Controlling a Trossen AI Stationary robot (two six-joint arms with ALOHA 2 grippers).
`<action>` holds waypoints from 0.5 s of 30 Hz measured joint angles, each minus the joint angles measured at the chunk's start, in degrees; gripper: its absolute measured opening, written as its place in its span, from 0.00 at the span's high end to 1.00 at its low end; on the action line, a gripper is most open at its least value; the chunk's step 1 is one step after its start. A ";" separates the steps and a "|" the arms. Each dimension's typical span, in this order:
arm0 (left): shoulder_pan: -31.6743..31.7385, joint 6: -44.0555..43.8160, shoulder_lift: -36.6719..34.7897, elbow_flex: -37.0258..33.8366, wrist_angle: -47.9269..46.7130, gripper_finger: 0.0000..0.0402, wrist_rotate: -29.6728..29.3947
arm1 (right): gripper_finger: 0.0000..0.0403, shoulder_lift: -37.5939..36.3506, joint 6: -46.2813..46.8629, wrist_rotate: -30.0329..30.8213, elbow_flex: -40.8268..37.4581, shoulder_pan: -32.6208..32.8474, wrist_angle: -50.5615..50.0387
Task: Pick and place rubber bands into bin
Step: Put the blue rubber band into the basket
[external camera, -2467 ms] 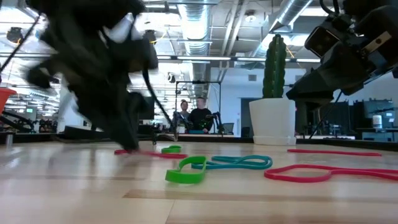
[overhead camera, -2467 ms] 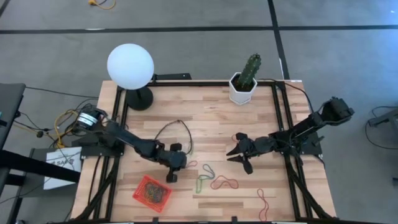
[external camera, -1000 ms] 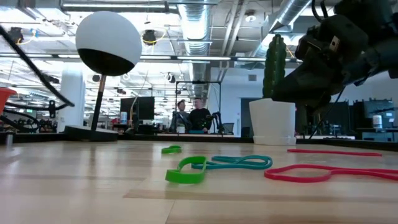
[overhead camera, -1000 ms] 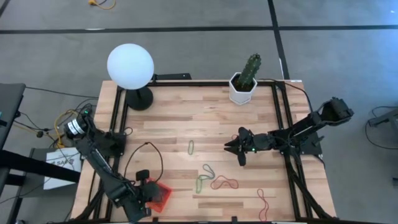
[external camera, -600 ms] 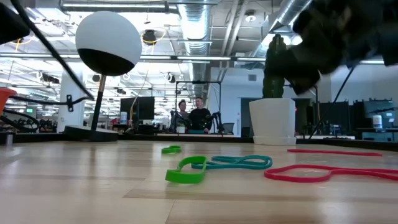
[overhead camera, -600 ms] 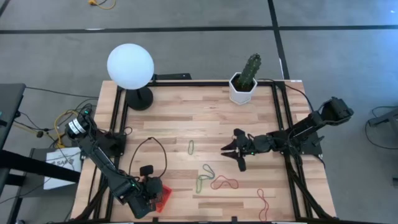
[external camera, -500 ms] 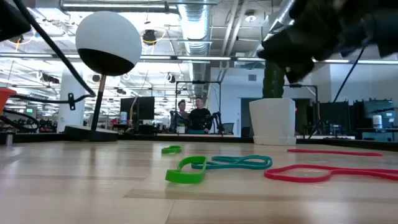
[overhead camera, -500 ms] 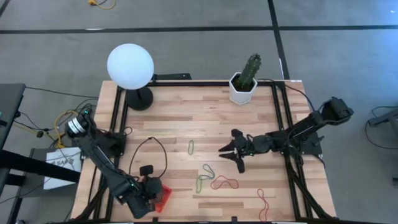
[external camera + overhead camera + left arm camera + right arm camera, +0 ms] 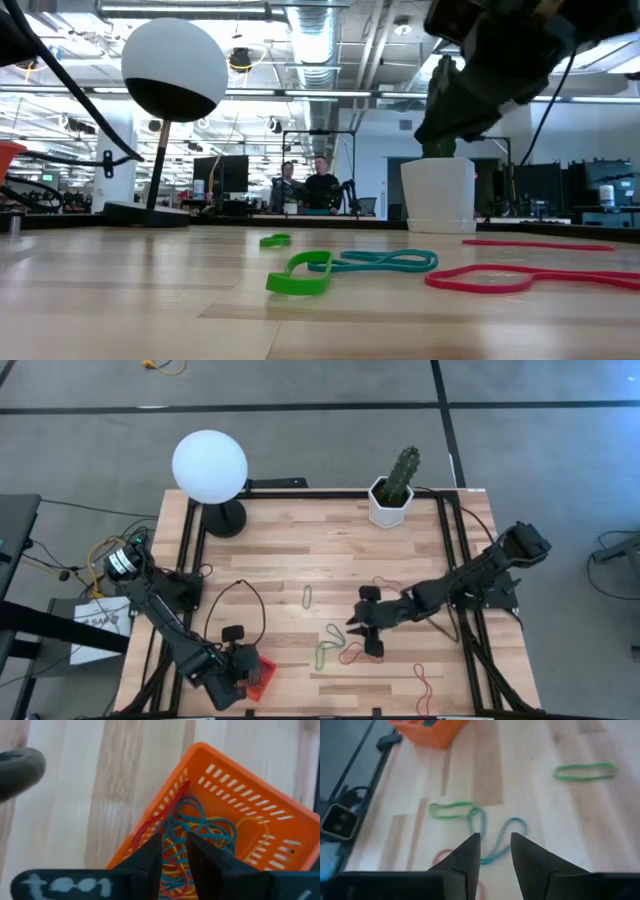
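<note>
The orange-red mesh bin [image 9: 263, 676] stands near the table's near left corner and holds several bands [image 9: 200, 827]. A red band [image 9: 165, 807] lies along its inner wall. My left gripper [image 9: 243, 665] hangs over the bin [image 9: 240, 775], its fingers [image 9: 174, 842] a little apart with nothing between them. My right gripper [image 9: 358, 628] is open above a teal band [image 9: 495, 837] in the table's middle. That band [image 9: 333, 632] lies flat beside a green band [image 9: 321, 655] and a red band [image 9: 360, 654]. In the low view my right gripper [image 9: 450, 110] is high above them.
More bands lie flat: a small green one [image 9: 307, 596] toward the middle, a red one [image 9: 425, 688] near the near right corner, another red one [image 9: 385, 582] by my right arm. A globe lamp [image 9: 209, 466] and a potted cactus [image 9: 392, 495] stand at the far edge.
My right gripper has swung from right of centre toward the table's near and left edges, and now stands over the teal band. My left gripper has shifted a little toward the left to over the bin, then kept still. The bands on the table have not moved.
</note>
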 joint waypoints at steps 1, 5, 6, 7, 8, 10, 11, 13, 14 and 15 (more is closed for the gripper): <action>0.00 -0.02 0.00 0.00 -0.35 0.80 0.00 | 0.74 0.68 0.01 -0.13 1.48 0.30 -1.75; 0.00 0.89 0.00 0.00 -0.44 0.80 1.10 | 0.70 2.77 2.24 -0.10 7.24 0.51 -13.27; 0.00 0.89 0.00 0.00 -0.44 0.80 0.70 | 0.69 3.61 3.54 -0.09 8.72 0.32 -16.06; -0.04 0.56 0.00 0.00 -0.38 0.80 -0.70 | 0.67 4.53 4.71 -0.11 10.18 0.12 -18.51; -0.04 -0.31 0.00 0.00 -0.39 0.81 -2.62 | 0.66 5.42 5.75 -0.17 11.44 -0.01 -20.39; -0.02 -1.19 -0.06 0.00 -0.59 0.81 -5.67 | 0.63 7.27 7.51 -1.64 13.57 -0.35 -21.12; 0.02 -1.45 -0.26 0.00 -0.87 0.81 -6.32 | 0.62 8.44 8.88 -2.63 14.60 -0.53 -20.94; 0.00 -2.70 -1.13 0.00 -1.17 0.81 -6.76 | 0.59 11.01 13.16 -4.40 16.23 -0.96 -20.86; -0.03 -3.07 -1.69 0.00 -1.23 0.81 -6.92 | 0.58 12.24 15.51 -4.63 16.77 -0.97 -21.27; -0.05 -3.34 -2.27 0.00 -1.33 0.81 -6.95 | 0.58 13.77 17.32 -5.10 17.58 -0.97 -21.34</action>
